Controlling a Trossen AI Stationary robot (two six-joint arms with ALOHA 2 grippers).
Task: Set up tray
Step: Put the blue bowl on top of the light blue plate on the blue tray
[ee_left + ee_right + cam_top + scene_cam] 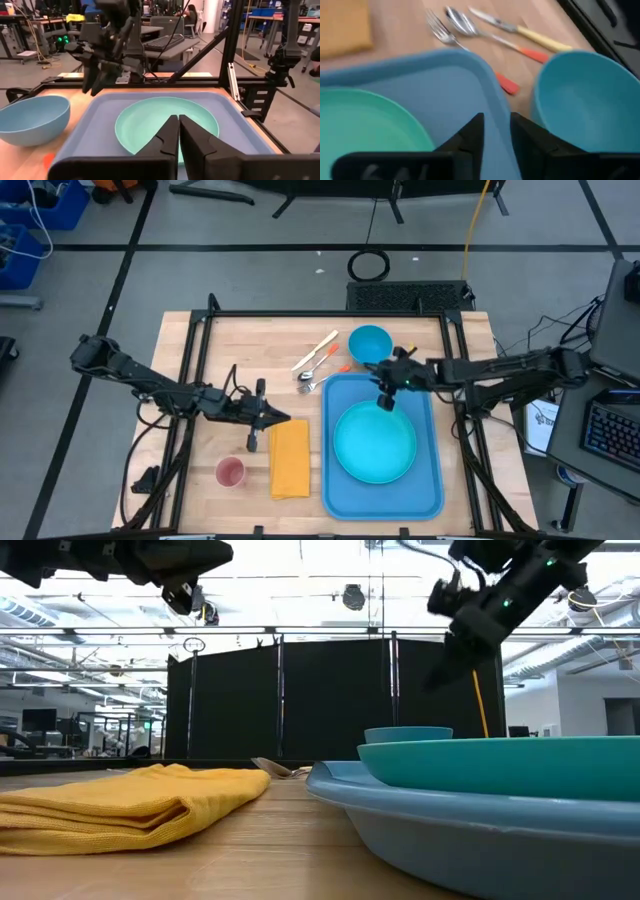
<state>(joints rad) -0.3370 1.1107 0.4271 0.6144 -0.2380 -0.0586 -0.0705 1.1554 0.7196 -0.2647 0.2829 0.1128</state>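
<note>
Tray (432, 490) lies lower right of centre in the overhead frame, long axis running top to bottom, the turquoise plate (374, 442) on it. My right gripper (387, 394) hangs over its upper end, by the plate's top edge, fingers slightly parted, pinching nothing. My left gripper (283, 418) waits left of it over the yellow napkin (289, 460), fingers pressed together. The right arm is nearer; I judge the bowl (369, 343) goes next.
</note>
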